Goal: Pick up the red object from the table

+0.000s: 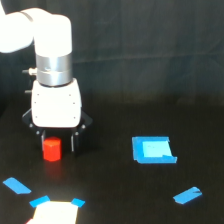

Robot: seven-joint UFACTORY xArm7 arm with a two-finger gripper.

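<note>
The red object (51, 149) is a small stubby red-orange block, upright on the black table (150, 115) at the exterior view's left. My gripper (58, 143) hangs straight down over it from the white arm. The block stands between the dark fingers. A dark gap separates it from the finger (75, 142) on the exterior view's right, so the jaws look open. The other finger is hard to make out against the black. Whether the block's base touches the table I cannot tell.
A blue square patch with a pale centre (153, 150) lies to the exterior view's right of the block. Blue tape pieces (188, 195) (16, 185) are scattered in front. A pale rectangle with blue corners (55, 212) sits at the bottom edge.
</note>
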